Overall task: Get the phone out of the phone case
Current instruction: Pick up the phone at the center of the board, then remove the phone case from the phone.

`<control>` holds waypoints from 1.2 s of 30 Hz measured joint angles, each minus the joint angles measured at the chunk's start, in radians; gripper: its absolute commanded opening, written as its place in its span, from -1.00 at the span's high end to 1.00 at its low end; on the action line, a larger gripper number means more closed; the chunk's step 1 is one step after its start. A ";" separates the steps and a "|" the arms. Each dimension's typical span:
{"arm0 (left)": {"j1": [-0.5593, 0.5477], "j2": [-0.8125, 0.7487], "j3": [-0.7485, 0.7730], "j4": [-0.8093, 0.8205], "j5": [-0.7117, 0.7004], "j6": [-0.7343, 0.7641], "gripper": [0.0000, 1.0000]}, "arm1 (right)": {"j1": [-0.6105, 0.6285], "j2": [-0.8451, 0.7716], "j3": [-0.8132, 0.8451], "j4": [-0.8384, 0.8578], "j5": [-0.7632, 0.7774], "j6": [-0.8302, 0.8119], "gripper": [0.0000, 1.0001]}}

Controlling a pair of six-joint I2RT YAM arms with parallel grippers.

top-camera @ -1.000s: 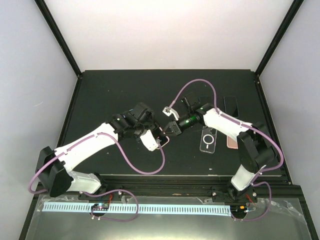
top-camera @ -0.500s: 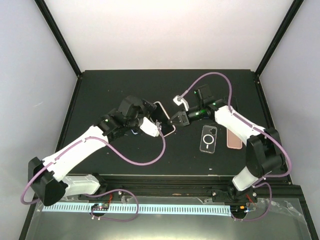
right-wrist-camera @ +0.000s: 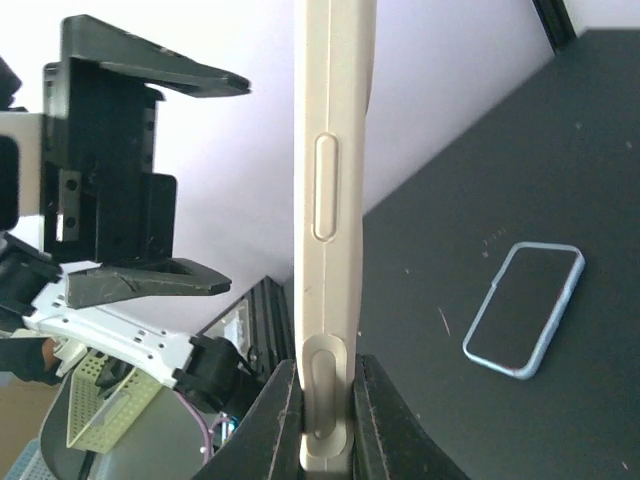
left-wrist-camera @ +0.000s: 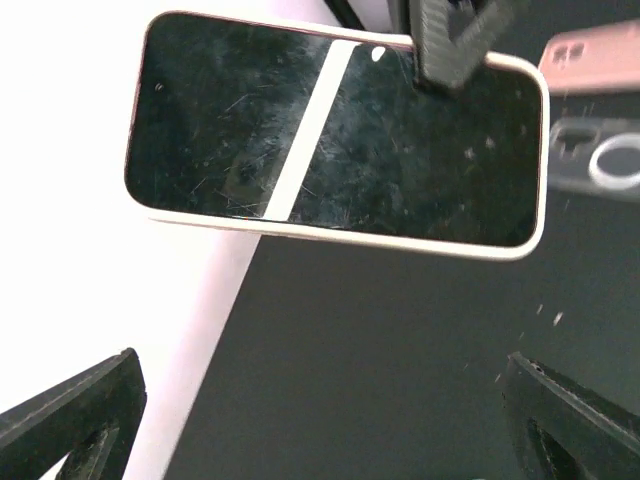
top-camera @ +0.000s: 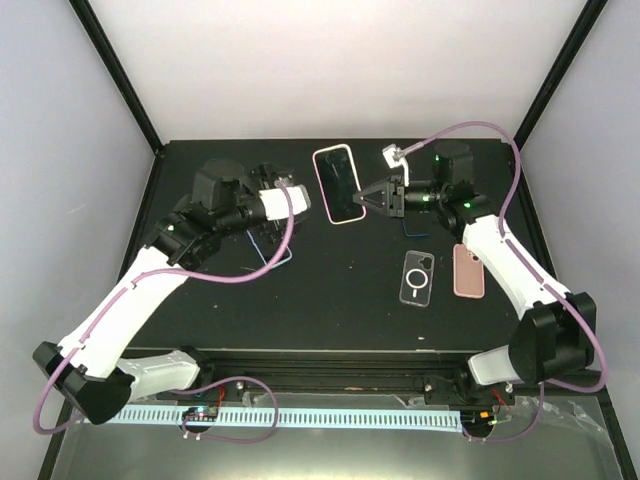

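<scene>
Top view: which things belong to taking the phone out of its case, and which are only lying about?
Job: cream-cased phone, right claw gripping it, left claw open.
Lying about: clear case, pink case, blue-rimmed phone.

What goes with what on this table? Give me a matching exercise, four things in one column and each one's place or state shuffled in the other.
Things
1. cream-cased phone
2. clear case
3. pink case
4. blue-rimmed phone

Places or states
A. flat on the table, dark screen up
B. flat, white ring showing
C. off the table, clamped in the right gripper
D. flat, just right of the clear case

Pairs: 1-C, 2-B, 3-D, 4-A
</scene>
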 measured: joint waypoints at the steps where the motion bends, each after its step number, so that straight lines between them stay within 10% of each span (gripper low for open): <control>1: 0.011 0.000 0.022 -0.007 0.034 -0.063 -0.98 | 0.000 -0.011 0.002 0.027 -0.005 0.021 0.98; 17: 0.274 -0.004 -0.024 0.357 0.727 -1.091 -0.98 | 0.001 -0.136 -0.090 0.448 -0.039 0.349 0.98; 36: 0.267 0.120 -0.074 0.735 0.881 -1.576 -0.42 | 0.133 -0.155 -0.148 0.550 -0.039 0.420 0.98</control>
